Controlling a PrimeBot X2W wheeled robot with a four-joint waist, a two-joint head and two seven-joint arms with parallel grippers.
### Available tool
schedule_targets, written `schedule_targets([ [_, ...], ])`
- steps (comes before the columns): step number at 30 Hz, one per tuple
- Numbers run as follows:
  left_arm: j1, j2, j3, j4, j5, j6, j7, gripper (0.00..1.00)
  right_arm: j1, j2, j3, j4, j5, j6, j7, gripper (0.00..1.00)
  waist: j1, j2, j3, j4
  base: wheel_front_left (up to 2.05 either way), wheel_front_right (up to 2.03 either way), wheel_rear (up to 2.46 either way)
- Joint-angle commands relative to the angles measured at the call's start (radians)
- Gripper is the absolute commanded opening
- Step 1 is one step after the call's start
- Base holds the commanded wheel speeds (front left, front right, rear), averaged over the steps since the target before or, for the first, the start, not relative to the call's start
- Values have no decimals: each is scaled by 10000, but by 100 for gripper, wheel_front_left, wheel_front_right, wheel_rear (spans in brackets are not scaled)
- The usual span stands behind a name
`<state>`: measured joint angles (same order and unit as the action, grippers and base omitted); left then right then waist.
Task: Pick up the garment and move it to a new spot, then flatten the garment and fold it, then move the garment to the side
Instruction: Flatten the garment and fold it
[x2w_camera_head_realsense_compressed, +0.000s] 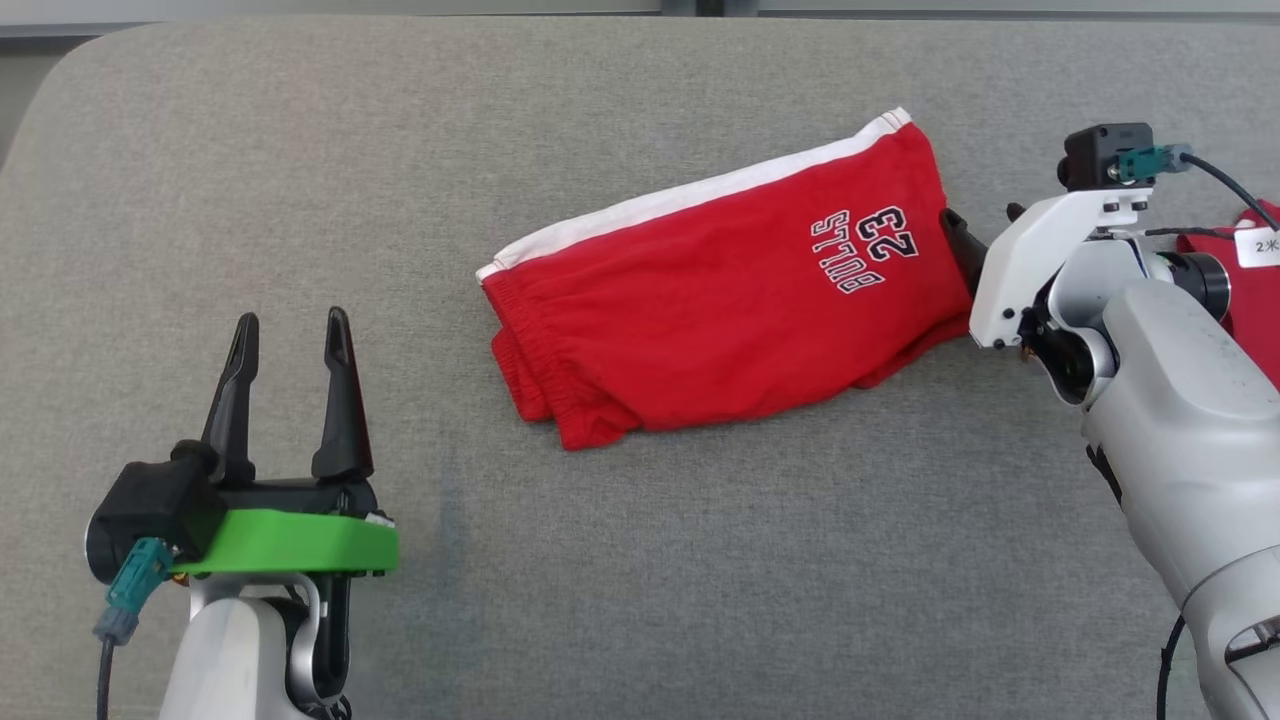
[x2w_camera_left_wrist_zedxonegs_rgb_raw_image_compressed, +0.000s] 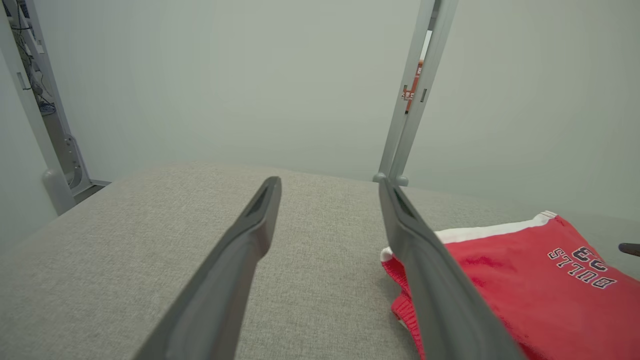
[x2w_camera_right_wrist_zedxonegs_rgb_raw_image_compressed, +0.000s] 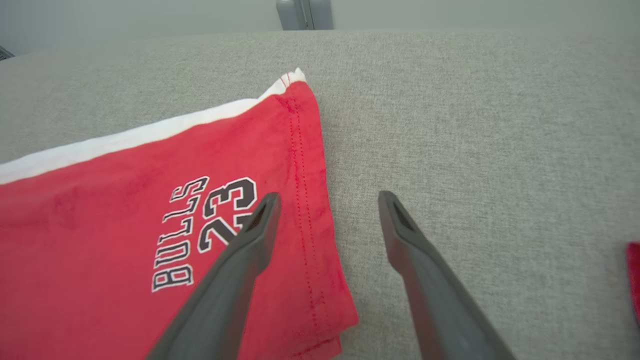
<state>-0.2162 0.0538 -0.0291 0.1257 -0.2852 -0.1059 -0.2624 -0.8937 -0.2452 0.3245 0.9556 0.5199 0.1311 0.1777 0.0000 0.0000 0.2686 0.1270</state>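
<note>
Red Bulls 23 shorts (x2w_camera_head_realsense_compressed: 720, 300) lie folded on the grey padded surface (x2w_camera_head_realsense_compressed: 300, 150), right of centre. Left gripper (x2w_camera_head_realsense_compressed: 290, 330) is spread wide and empty, well apart from them. Right gripper (x2w_camera_right_wrist_zedxonegs_rgb_raw_image_compressed: 327, 200) is also wide and empty, fingers straddling the shorts' hemmed right edge.

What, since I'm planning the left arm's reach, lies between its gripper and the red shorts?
Nothing visible. Only the bare grey surface lies between the open left gripper and the near end of the shorts.
</note>
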Motion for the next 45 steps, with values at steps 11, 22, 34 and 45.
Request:
schedule_targets([
  [11, 582, -27, -56, -75, 101, -150, -24, 100, -726, 297, -1127, 2200, -1176, -9, -895, 100, 0, 0, 252, 1011, 0, 0, 0],
  [22, 389, -28, -328, -76, 11, -89, -26, 100, -716, 1130, -1560, 3315, -1992, 22, -518, 92, 0, 0, 570, 1285, 0, 0, 0],
  [34, 345, -25, -196, -49, 213, -49, -24, 100, -1198, 393, -1564, 3219, -2445, -24, -1200, 0, 0, 0, 405, 636, 0, 0, 0],
  [45, 731, -21, -35, -42, 262, -106, -26, 100, -1400, -782, -2014, 3220, -3314, -15, -2043, 0, 0, 0, -341, -553, 0, 0, 0],
])
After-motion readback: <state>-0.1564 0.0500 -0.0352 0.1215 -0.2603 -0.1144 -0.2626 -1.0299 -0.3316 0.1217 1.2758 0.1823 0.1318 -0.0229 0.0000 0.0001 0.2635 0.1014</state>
